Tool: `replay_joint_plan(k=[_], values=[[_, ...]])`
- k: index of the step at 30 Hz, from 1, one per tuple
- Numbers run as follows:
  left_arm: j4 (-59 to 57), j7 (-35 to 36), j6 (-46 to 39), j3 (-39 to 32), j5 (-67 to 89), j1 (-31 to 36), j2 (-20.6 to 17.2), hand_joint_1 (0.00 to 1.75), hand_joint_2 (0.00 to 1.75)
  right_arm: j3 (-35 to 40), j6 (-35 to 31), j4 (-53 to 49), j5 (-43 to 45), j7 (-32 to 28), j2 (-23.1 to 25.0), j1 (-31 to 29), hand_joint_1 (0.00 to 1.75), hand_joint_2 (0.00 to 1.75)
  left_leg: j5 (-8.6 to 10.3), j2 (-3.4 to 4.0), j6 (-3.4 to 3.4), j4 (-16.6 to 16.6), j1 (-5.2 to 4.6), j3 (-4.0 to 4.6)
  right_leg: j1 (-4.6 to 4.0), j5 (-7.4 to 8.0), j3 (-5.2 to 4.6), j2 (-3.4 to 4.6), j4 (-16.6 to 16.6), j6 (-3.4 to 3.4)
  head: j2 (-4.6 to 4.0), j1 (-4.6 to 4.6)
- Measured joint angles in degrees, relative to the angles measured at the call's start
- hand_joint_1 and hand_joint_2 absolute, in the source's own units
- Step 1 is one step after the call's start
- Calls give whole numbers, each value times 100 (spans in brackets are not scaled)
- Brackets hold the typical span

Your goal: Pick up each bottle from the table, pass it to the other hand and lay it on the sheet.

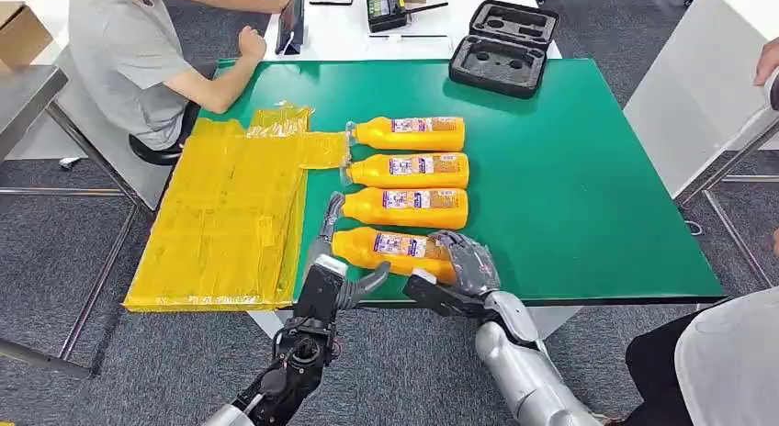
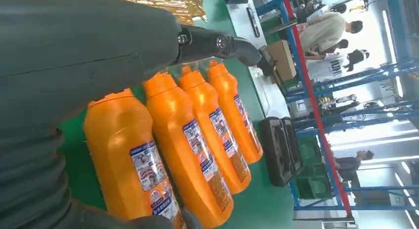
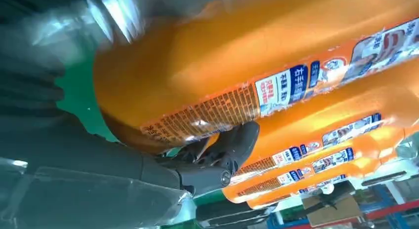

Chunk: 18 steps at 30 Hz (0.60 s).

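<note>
Four orange bottles lie side by side on the green table [image 1: 570, 169]. My right hand [image 1: 464, 261] grips the base end of the nearest bottle [image 1: 390, 249] at the table's front edge. In the right wrist view its fingers [image 3: 222, 155] curl under that bottle [image 3: 237, 56]. My left hand [image 1: 335, 261] is at this bottle's cap end with fingers stretched past the neck and thumb below, not closed on it. The left wrist view shows the bottle [image 2: 128, 155] next to the palm [image 2: 74, 66]. The yellow sheet [image 1: 230, 215] lies to the left.
A black foam case [image 1: 503, 50] sits at the table's far edge. A person [image 1: 129, 50] sits at the far left corner beside the sheet, near a tablet [image 1: 292, 20]. Another person [image 1: 726, 362] stands at the near right. Bare green surface lies right of the bottles.
</note>
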<state>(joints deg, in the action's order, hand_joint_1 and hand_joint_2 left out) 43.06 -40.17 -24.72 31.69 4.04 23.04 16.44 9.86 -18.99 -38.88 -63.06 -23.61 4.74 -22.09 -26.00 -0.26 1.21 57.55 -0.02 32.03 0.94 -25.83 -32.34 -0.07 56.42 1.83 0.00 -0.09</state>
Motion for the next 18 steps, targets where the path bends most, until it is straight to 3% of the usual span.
replay_joint_plan(k=[10,18], values=[[0,0,-7,4,-39,-2,0,0,175,-43,46,0,72,-105,-11,4,175,175,0,0,0,0,0,-1,1,0,1,0,-1,0,0,0],[398,0,-552,-57,-234,-148,2,0,175,-432,147,-13,1380,-1298,15,131,175,175,0,-2,0,0,0,6,1,0,-2,-1,0,0,0,2]])
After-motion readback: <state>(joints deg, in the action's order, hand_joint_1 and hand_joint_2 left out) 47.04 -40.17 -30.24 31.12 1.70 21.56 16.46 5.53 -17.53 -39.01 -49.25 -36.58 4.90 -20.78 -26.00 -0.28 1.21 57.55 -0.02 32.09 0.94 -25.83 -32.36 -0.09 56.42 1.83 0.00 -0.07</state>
